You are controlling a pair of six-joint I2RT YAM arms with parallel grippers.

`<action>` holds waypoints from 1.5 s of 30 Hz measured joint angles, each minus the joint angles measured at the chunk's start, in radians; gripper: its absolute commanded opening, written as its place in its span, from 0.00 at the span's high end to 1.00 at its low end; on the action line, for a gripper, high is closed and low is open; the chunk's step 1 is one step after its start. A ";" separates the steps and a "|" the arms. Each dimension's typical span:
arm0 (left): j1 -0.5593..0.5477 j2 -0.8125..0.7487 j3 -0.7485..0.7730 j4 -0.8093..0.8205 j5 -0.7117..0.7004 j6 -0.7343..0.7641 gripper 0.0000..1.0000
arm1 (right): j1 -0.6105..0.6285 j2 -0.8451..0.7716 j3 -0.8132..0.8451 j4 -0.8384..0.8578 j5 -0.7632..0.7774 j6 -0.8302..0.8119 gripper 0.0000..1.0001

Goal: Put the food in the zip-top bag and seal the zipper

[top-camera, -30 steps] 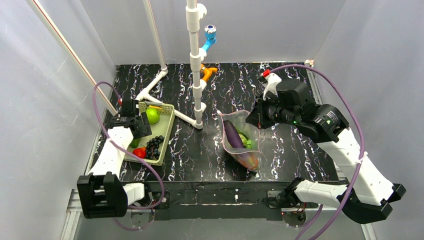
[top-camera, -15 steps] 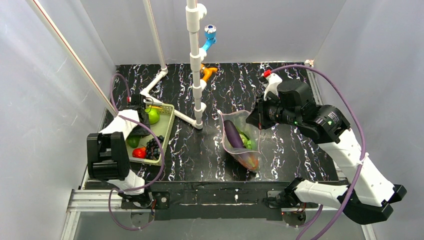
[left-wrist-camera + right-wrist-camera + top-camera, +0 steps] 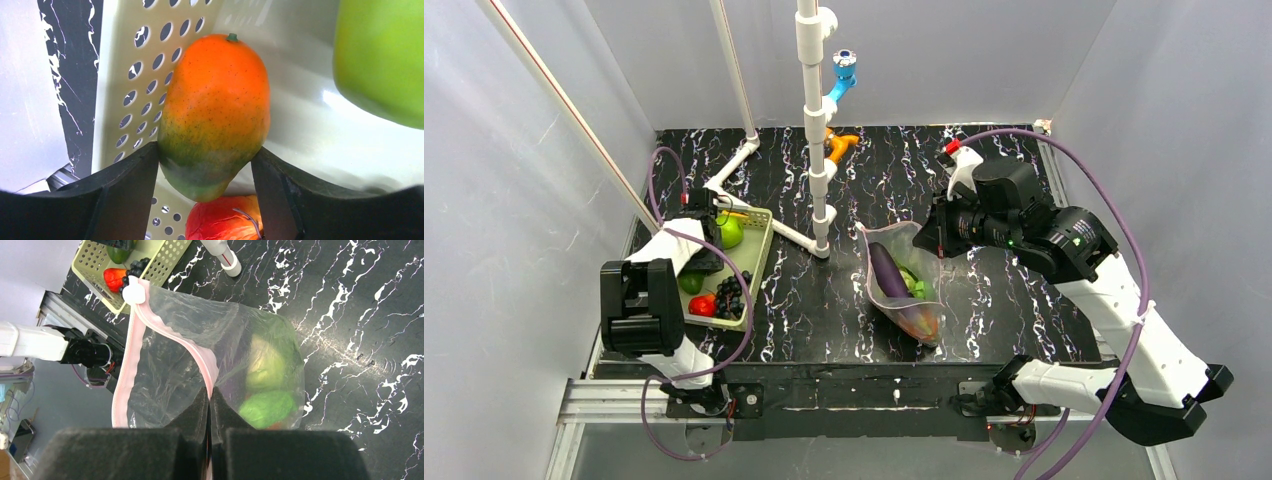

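left gripper (image 3: pixel 207 167) clamps mango (image 3: pixel 216 100) on both sides | I'd lift straight, clearing basket (image 3: pixel 142 75) | right gripper (image 3: pixel 210 397) pinched tight on zipper (image 3: pixel 172 334)

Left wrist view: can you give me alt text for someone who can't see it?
An orange-to-green toy mango lies in the pale green perforated basket, with the two black fingers of the left gripper against its sides near its green end. A green round fruit fills the upper right corner, and a red piece shows just below the mango.
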 measured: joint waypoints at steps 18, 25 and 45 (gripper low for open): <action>-0.009 -0.609 0.056 -0.171 0.417 -0.249 0.88 | 0.000 0.016 0.000 0.009 -0.014 0.000 0.99; -0.131 -0.830 -0.040 0.150 0.926 -0.781 0.88 | 0.000 0.035 0.000 0.020 -0.028 0.003 0.99; -1.026 -0.560 -0.133 0.824 0.703 -1.573 0.85 | 0.000 0.053 0.000 0.050 -0.022 0.036 0.99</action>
